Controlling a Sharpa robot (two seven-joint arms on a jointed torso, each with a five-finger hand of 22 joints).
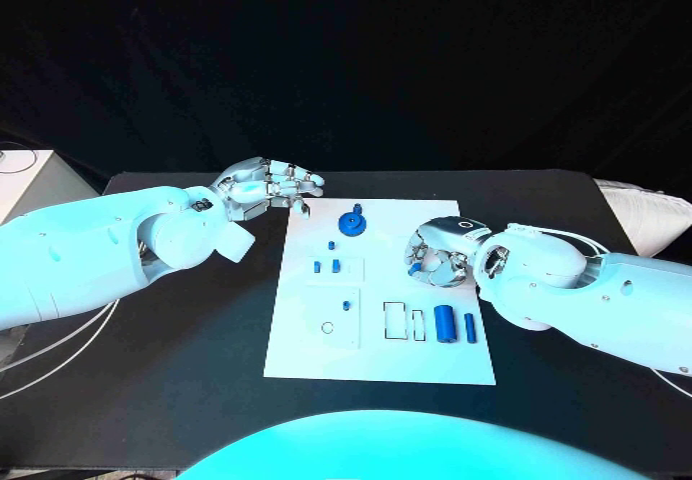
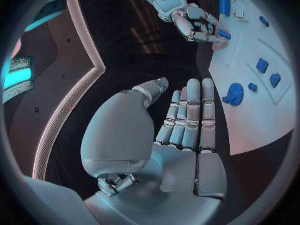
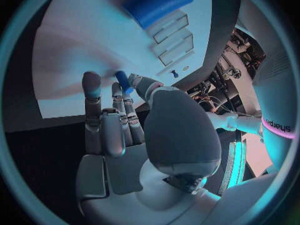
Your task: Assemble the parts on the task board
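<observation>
Robot arms flank a white rectangular task board (image 1: 378,365) lying at the middle of the black bench (image 1: 173,350), its long axis running from the near edge to the far edge. The right hand (image 1: 437,257) hangs over the board's right edge, pinching a small blue peg (image 3: 123,81) between thumb and a fingertip; the right wrist view shows the peg standing roughly upright, though whether its lower end touches the board cannot be told. The left hand (image 1: 268,187) hovers just off the board's far left corner, holding nothing, its fingers extended side by side with the thumb apart. A blue gear-shaped round part (image 1: 353,222) rests near the board's far edge, between the two hands and nearer the left. Two short blue block parts (image 1: 327,266) sit side by side left of the board's centre, with a tiny blue piece (image 1: 330,244) just beyond them. Near the board's right edge, a thick blue cylinder (image 1: 444,321) and a slimmer blue cylinder (image 1: 469,325) lie parallel, their long axes pointing toward the far edge, just on the near side of the right hand.
</observation>
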